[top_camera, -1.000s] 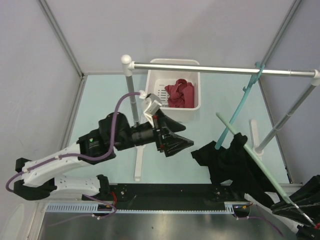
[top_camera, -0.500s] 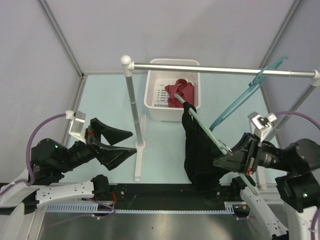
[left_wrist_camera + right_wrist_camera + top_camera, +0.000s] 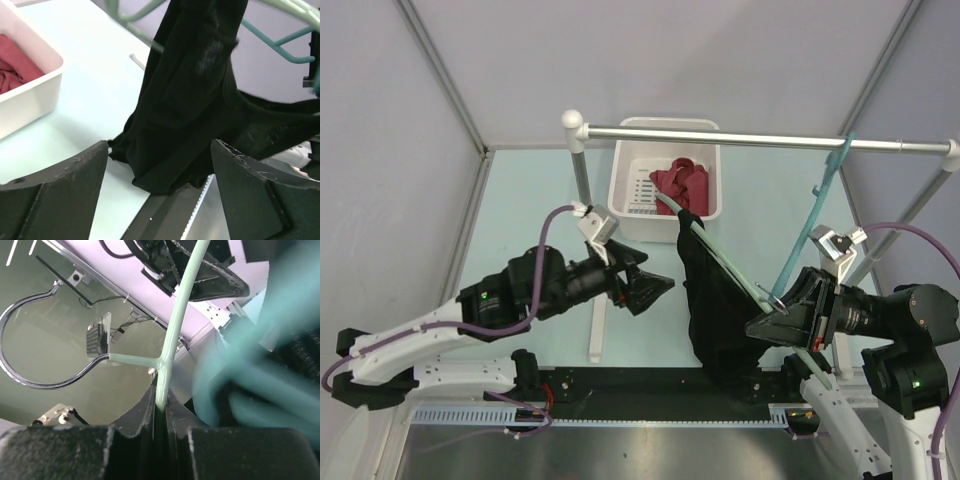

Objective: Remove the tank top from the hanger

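A black tank top (image 3: pixel 715 305) hangs on a pale green hanger (image 3: pixel 720 252) held above the table. My right gripper (image 3: pixel 767 325) is shut on the hanger's bar near its metal hook (image 3: pixel 35 340); the bar (image 3: pixel 172 335) runs up between the shut fingers. My left gripper (image 3: pixel 655 290) is open and empty, pointing right, a short way left of the tank top. In the left wrist view the tank top (image 3: pixel 200 100) hangs ahead between the spread fingers (image 3: pixel 65 175), its hem resting by the table's near edge.
A white bin (image 3: pixel 632 185) with red cloth (image 3: pixel 682 185) stands at the back. A clothes rail (image 3: pixel 760 138) on a white post (image 3: pixel 584 200) crosses the back. A second teal hanger (image 3: pixel 815 215) hangs from the rail at right.
My left arm swung from the far left toward the middle, its open gripper now close to the tank top. The teal hanger on the rail swung down. The right gripper keeps the hanger.
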Available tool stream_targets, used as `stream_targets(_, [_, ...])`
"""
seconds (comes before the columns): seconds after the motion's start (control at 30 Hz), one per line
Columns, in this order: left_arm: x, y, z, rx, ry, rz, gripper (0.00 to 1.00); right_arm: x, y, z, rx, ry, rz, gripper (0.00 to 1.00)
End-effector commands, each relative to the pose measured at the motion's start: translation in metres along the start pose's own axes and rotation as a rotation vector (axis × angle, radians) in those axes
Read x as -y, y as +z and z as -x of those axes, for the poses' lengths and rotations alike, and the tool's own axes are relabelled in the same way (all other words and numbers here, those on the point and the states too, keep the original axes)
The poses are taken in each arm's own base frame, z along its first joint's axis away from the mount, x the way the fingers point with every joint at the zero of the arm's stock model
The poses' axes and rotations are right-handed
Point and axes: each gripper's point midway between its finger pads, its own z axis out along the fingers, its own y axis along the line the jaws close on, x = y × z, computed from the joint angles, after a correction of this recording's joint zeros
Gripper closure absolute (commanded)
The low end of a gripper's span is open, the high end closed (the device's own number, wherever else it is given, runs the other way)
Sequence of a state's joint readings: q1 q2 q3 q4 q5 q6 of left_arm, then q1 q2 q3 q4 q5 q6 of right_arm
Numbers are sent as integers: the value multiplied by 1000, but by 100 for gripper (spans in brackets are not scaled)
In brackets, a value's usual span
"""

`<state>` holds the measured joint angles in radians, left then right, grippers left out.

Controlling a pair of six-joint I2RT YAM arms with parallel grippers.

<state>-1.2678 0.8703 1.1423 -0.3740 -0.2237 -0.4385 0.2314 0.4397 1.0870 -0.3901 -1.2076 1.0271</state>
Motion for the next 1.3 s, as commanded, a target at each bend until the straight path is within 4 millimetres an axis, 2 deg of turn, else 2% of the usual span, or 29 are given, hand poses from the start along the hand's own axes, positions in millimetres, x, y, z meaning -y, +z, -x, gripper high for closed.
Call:
stream_targets(0.0, [32, 5, 56, 140, 42, -95, 10, -15, -4, -6, -11, -87, 24, 100])
stream_targets(0.27, [41, 28, 68, 165, 55, -93, 10, -18, -8, -16, -30, -90, 23, 100])
stream_targets(0.33, [40, 38, 66, 149, 65, -76, 16, -21, -10, -19, -34, -95, 28, 100])
stream_targets(0.37, [41, 38, 74, 164, 62, -68, 20, -23, -11, -19, -32, -98, 28, 100])
stream_targets(0.4, [40, 41, 72, 151, 63, -56, 29, -24, -11, -20, -34, -109, 29, 100])
stream_targets(0.47, [38, 43, 74, 150, 64, -41, 42, -24, -13, -23, -36, -105, 22, 100])
stream_targets(0.5, [36, 42, 76, 157, 64, -30, 54, -24, -13, -24, -35, -114, 18, 100])
stream_targets(0.57, [34, 38, 79, 164, 68, -17, 67, -22, -14, -27, -38, -102, 9, 100])
stream_targets(0.6, [30, 37, 81, 171, 71, 5, 79, -22, -15, -28, -38, -105, 8, 100])
stream_targets(0.67, [23, 33, 84, 170, 83, 41, 87, -22, -17, -34, -46, -104, 6, 100])
stream_targets(0.73, [15, 28, 89, 183, 89, 86, 99, -21, -19, -39, -53, -106, -3, 100])
stream_targets(0.9, [-12, 15, 92, 185, 102, 217, 100, -25, -27, -54, -79, -116, 1, 100])
stream_targets(1.03, [-33, 11, 89, 169, 94, 317, 100, -39, -35, -62, -99, -154, 40, 100])
stream_targets(1.17, [-51, 14, 79, 127, 106, 401, 100, -50, -39, -65, -111, -184, 74, 100])
stream_targets(1.27, [-56, 20, 67, 89, 110, 422, 100, -57, -40, -64, -116, -198, 98, 100])
